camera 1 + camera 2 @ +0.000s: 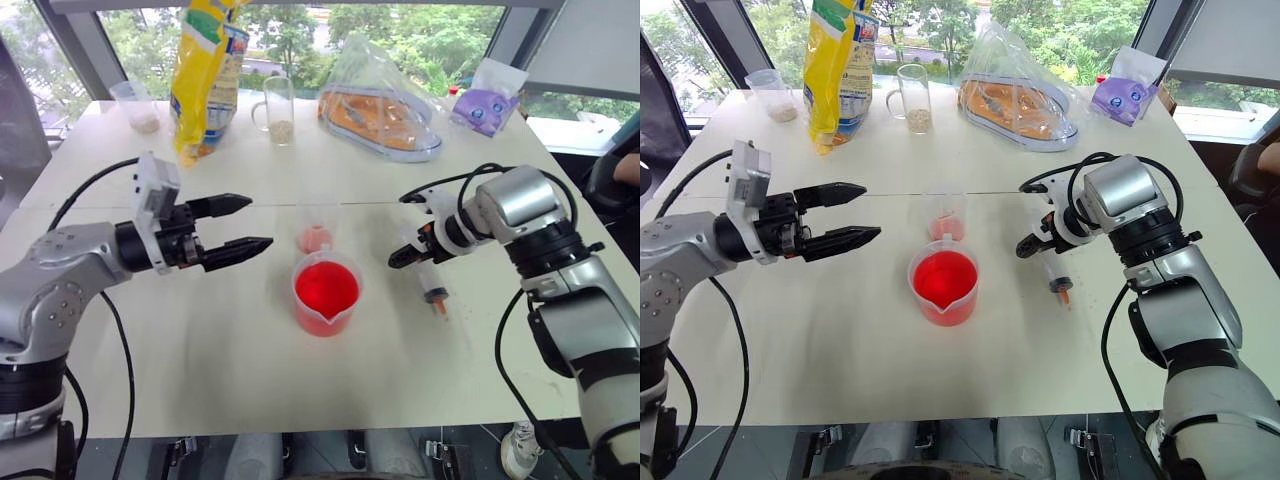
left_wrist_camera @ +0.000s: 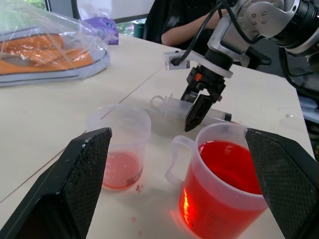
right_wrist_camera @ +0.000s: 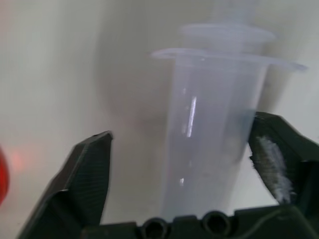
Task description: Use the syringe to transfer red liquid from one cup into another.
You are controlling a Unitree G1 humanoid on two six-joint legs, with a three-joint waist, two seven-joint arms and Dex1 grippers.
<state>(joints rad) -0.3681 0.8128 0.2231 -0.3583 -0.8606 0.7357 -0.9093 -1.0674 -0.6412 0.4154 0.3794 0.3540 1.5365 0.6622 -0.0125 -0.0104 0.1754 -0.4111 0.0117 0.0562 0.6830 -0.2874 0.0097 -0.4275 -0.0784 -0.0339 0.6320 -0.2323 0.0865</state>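
Near the middle of the white table (image 1: 200,340) stands the wide clear beaker (image 1: 326,293) with a pouring spout, filled high with bright red liquid (image 1: 326,287). Just behind it, toward the far edge, stands the small narrow clear cup (image 1: 317,226), which has only a thin pink layer at its bottom. The two are close but I cannot tell if they touch.

To the right of the beaker the syringe (image 1: 433,284) lies flat on the table, its orange-red tip pointing to the near edge. The right gripper (image 3: 189,164) is lowered over the barrel, with one black finger on each side; the fingers are apart and do not yet press the plastic. The left gripper (image 1: 232,229) hovers above the table to the left of the cups, with its fingers wide apart and nothing between them.

Along the far edge stand a clear cup with beige grains (image 1: 137,105), a yellow bag (image 1: 205,75), a handled glass mug with beige grains (image 1: 276,110), a transparent bag with an orange shoe (image 1: 385,105) and a purple pouch (image 1: 487,103). Behind the table are large windows with green trees (image 1: 420,30).
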